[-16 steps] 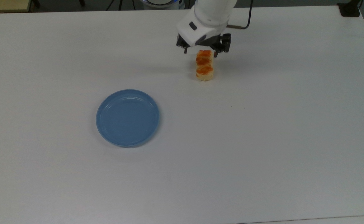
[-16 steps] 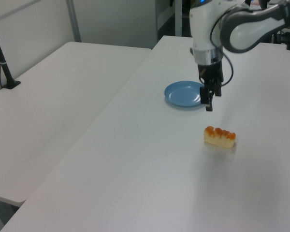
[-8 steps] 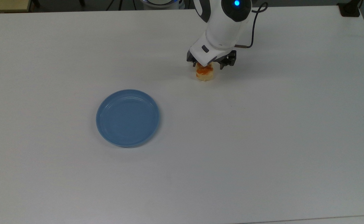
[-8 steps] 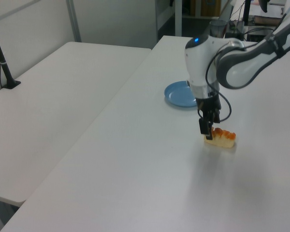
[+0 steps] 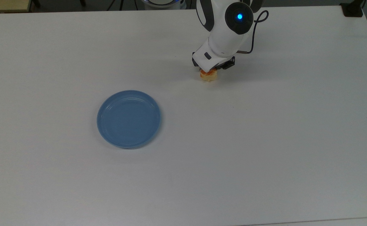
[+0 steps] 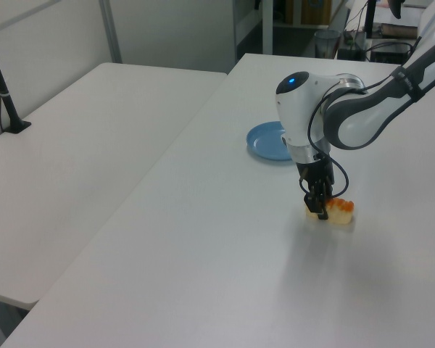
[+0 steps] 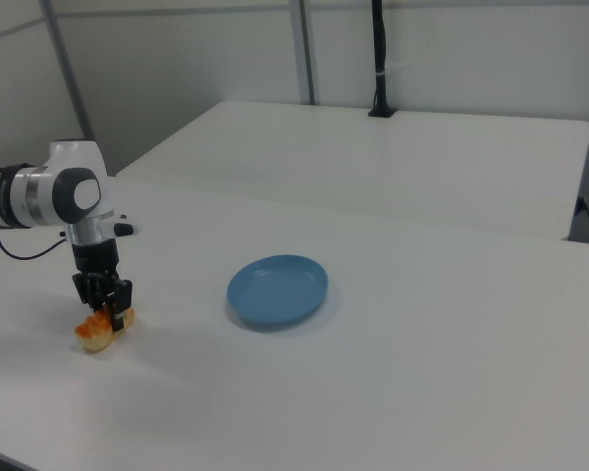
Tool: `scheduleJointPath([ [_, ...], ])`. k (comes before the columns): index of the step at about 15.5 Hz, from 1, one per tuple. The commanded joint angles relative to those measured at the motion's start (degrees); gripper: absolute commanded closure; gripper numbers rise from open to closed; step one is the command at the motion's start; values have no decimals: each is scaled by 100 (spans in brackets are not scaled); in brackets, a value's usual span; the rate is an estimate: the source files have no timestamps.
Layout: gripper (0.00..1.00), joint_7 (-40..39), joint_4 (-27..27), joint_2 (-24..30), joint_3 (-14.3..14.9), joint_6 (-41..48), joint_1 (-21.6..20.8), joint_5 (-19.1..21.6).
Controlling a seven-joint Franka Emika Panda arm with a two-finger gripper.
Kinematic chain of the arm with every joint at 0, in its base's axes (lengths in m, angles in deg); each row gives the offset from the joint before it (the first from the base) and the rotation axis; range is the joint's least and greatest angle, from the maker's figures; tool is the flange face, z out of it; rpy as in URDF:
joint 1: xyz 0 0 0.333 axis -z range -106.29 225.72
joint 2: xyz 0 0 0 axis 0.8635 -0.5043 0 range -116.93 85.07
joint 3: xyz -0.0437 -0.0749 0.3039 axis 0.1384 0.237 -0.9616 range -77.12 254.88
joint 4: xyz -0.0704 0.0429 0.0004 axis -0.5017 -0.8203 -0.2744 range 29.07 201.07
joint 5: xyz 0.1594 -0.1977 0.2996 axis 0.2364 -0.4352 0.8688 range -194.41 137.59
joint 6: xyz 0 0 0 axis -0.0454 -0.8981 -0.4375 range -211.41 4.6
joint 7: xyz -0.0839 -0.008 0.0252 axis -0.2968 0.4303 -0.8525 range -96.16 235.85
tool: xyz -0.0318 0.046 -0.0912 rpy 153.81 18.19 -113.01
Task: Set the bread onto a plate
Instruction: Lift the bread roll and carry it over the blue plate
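Gripper point(image 6: 320, 211) lowered onto bread point(image 6: 338, 212); orange-glazed beige bun, mostly covered.

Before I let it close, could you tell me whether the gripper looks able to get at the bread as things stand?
Probably yes. The gripper is already down at the bread, its jaws at the bun's end toward the left view's left, and nothing else lies nearby on the white table; the blue plate sits well apart.

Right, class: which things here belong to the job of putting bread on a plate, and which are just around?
Belong: bread; plate; gripper, down at the bread.
Just around: second table; black post on it.
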Motion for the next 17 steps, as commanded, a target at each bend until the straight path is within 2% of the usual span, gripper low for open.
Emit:
scheduleJointPath([
  [1,74,-225,38,252,48,-37,83,-109],
  [4,73,-848,-356,349,179,157,276,-117],
  [7,70,-1604,-954,305,574,148,557,-126],
  [10,62,-2115,-1342,226,664,17,1153,-152],
  [14,57,-2169,-1974,-624,672,-388,1551,-319],
  [17,52,-2134,-2134,-1092,672,-668,1665,-539],
])
